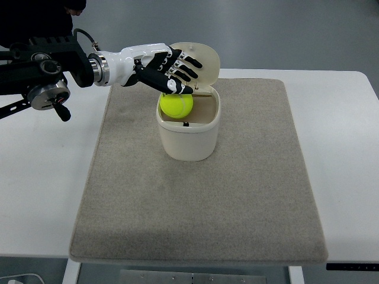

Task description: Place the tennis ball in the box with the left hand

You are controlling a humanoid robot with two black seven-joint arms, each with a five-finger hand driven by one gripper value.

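In the upper middle of the frame the left hand hangs over the mouth of the box, a cream, round-cornered container with its lid swung up behind it. The arm enters from the upper left edge. The tennis ball sits at the left side of the opening, partly below the rim, with the fingertips resting on or just above its top. The fingers are extended and slightly curved rather than wrapped around the ball, so it seems released or nearly so (whether any real grip remains cannot be told from this angle).

To finish the step well, the hand should let the ball settle fully inside before moving, then rise straight up, keeping the fingers spread so none hooks the rim or knocks the upright lid. A sideways pull could tip the light box on the grey mat. The right hand is not in view.
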